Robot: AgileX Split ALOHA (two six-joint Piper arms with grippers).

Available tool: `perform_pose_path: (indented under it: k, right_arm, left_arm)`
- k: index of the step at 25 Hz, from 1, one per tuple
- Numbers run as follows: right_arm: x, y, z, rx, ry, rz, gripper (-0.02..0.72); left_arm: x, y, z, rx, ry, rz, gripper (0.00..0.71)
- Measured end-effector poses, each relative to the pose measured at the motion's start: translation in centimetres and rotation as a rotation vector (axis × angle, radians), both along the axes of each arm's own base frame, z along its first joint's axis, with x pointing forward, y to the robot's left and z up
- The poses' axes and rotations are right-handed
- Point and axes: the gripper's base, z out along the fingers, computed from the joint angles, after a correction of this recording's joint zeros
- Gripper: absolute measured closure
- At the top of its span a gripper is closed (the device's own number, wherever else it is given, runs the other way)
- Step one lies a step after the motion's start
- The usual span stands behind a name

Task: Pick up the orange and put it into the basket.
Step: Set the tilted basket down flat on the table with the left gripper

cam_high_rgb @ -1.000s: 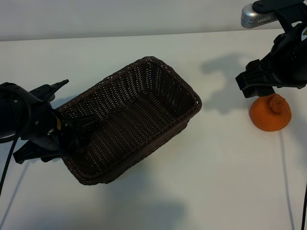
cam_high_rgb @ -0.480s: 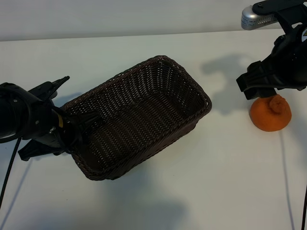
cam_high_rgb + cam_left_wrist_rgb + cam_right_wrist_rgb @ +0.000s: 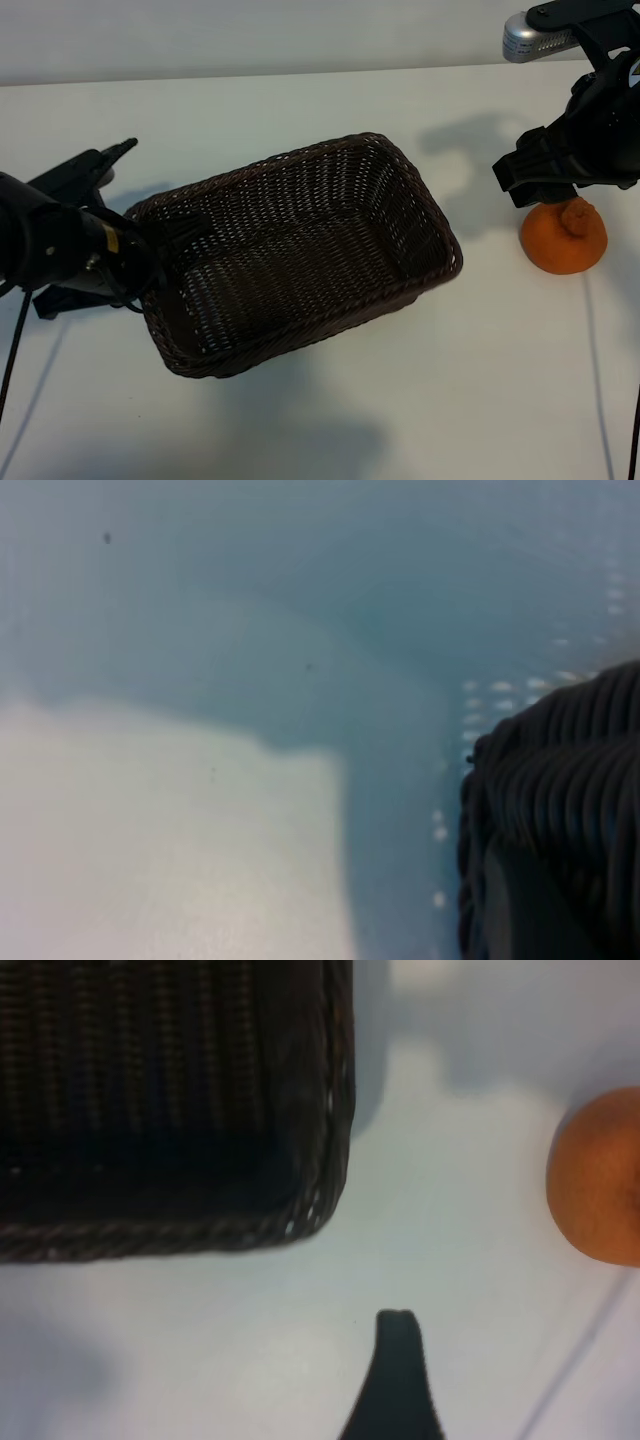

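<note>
Just at five o'clock of the spread right gripper (image 3: 545,180) sits the orange (image 3: 562,240); left gripper (image 3: 150,250) pinches the basket (image 3: 400,165) rim.

Overhead exterior, two close wrist views

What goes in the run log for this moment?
left end effector: gripping basket rim | right end effector: open beside orange | orange: on table, outside basket

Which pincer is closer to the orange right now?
Right. The right pincer hangs open just above the orange, beside its stem bump. The left pincer is far across the table, closed on the basket rim at its far end from the orange.
</note>
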Motion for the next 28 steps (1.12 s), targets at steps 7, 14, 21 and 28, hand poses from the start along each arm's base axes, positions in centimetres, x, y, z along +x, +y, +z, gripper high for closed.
perform_pose_path:
  k: [7,14,21,28]
  right_arm:
    - [0.0,0.0,0.0,0.000,0.000,0.000,0.147]
    - [0.0,0.0,0.0,0.000,0.000,0.000,0.147]
    - [0.0,0.0,0.0,0.001,0.001,0.000,0.147]
    - [-0.1,0.1,0.0,0.007,0.007,-0.001,0.147]
  left_arm:
    - [-0.3,0.8,1.5,-0.020,-0.035,-0.022,0.558]
    - [-0.3,1.4,2.3,-0.074,-0.056,-0.023,0.558]
    - [0.1,2.3,4.1,-0.064,-0.062,-0.079,0.558]
    - [2.1,3.8,7.7,0.000,-0.070,-0.172,0.558]
